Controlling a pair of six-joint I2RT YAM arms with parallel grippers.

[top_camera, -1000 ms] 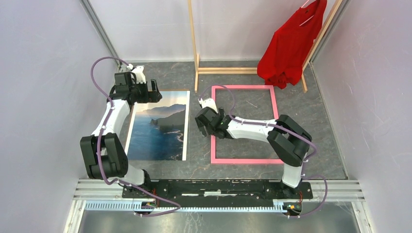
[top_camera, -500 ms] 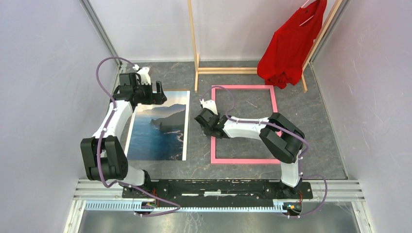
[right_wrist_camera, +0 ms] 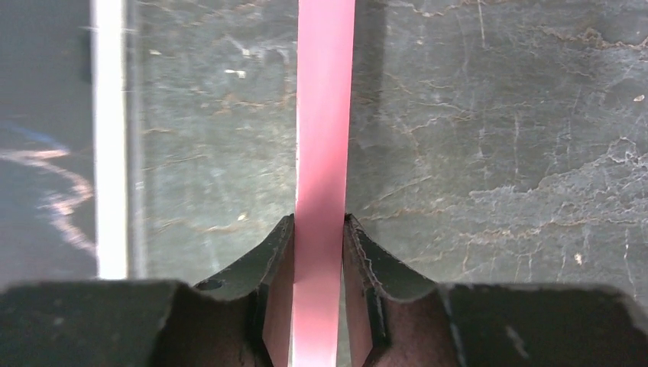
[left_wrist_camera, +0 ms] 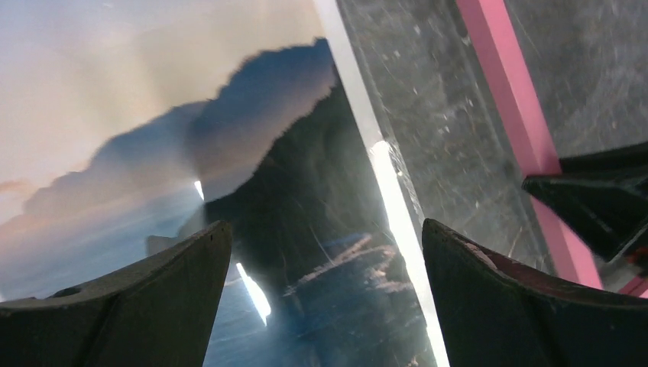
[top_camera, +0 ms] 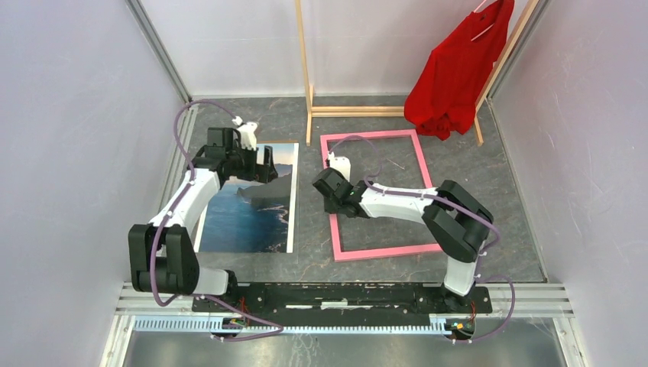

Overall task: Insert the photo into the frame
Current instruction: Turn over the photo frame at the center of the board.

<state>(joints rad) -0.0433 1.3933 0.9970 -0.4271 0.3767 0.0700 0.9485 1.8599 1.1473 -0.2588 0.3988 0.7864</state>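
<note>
The photo [top_camera: 248, 218], a sea coast print with a white border, lies flat on the dark table at the left. My left gripper [top_camera: 264, 164] hovers open over its upper right part. In the left wrist view its fingers [left_wrist_camera: 325, 225] straddle the dark mountains of the photo [left_wrist_camera: 153, 153], with nothing between them. The pink frame [top_camera: 426, 183] lies to the right, slightly skewed. My right gripper [top_camera: 333, 200] is shut on the frame's left bar; in the right wrist view both pads press the sides of the pink bar [right_wrist_camera: 325, 92] at the right gripper [right_wrist_camera: 319, 222].
A bare-wood clothes rack [top_camera: 309, 76] stands at the back, with a red shirt [top_camera: 455, 73] hanging at the back right. Pale walls close in left and right. About a hand's width of table [top_camera: 309, 222] separates photo and frame.
My right gripper has shut on the frame's left bar, and the frame has swung so its far end sits further left. My left arm has moved right and nearer, over the photo's top.
</note>
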